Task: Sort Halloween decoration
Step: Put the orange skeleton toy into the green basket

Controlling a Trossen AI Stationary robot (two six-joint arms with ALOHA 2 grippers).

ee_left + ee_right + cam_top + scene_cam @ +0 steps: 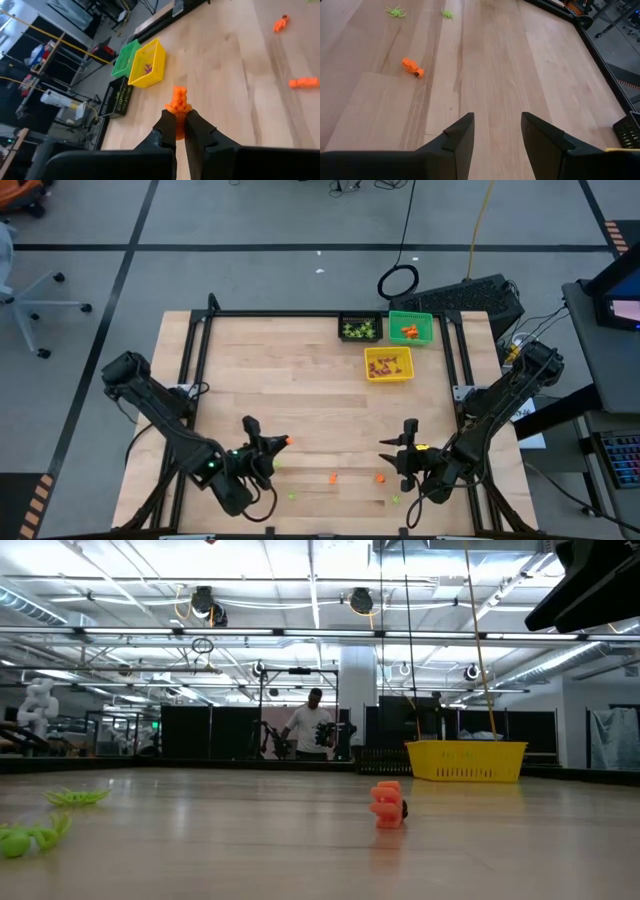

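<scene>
Holding an orange trinket point(178, 102) between its closed fingers, your left gripper point(283, 443) sits over the near-left part of the counter point(300, 370); the piece sticks out past the fingertips, clear of the wood. Beside that gripper, on its right arm's side, two more orange trinkets lie on the counter, one point(332, 478) nearer it and another point(380, 477) closer to your right gripper point(402, 451). A small light-green trinket point(292, 496) lies just nearer the counter's front edge than the left gripper, and another green one point(395, 500) lies by the right arm.

Your right gripper hovers over the near-right part of the counter with its fingers point(457, 137) spread apart and nothing between them. Ahead of it, off to one side, you can see an orange piece on the boards, and two light-green spiders point(395, 11) farther out.

Well beyond both grippers, at the far edge, stand three bins: a yellow bin point(389, 365) nearest, with purple pieces inside; behind it a green bin point(411, 328) holding orange pieces; and a black bin point(360, 328) with light-green ones, touching the green bin's side.

In the low view a person point(310, 725) stands far back in the room.
</scene>
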